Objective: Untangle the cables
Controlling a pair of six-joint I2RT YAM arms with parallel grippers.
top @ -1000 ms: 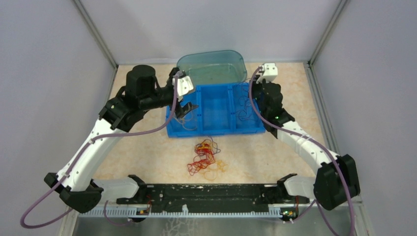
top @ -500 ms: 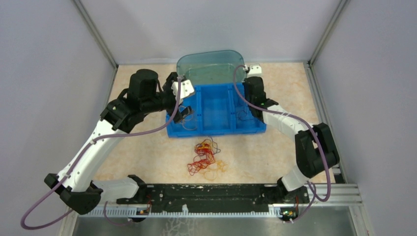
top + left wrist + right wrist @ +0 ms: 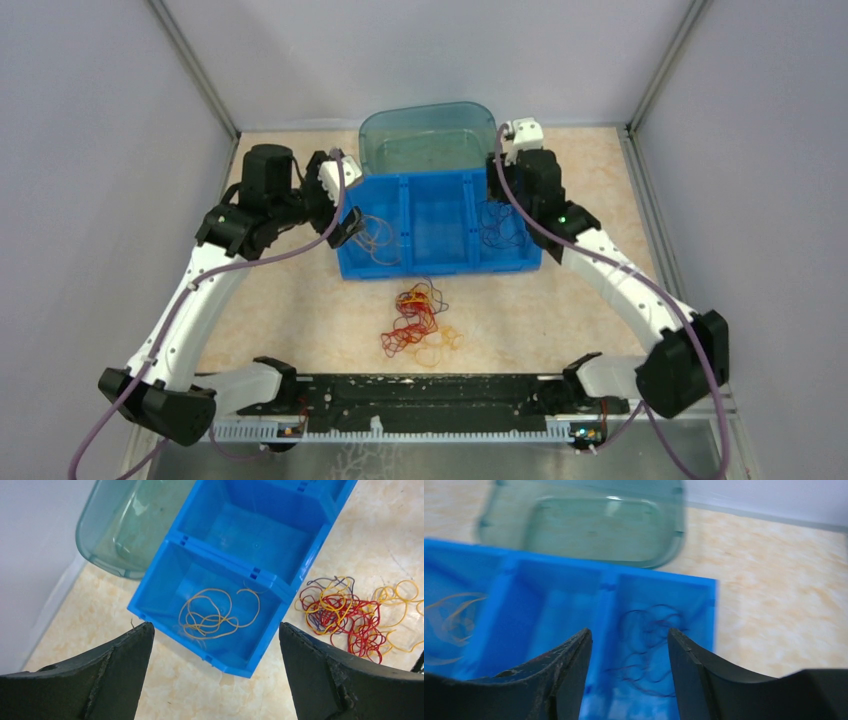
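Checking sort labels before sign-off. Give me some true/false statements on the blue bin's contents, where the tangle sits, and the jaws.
1. The left compartment of the blue plastic three-compartment bin holds thin yellow strands. True.
2. Its middle compartment holds red strands. False: it is empty.
3. Its right compartment holds dark purple strands. True.
4. The tangled clump of red, yellow and dark strands lies in the clear teal plastic tub. False: it lies on the marbled tabletop in front of the bin; the tub stands behind the bin.
5. Both arms' jaws are shut on strands. False: both stand open, holding nothing.
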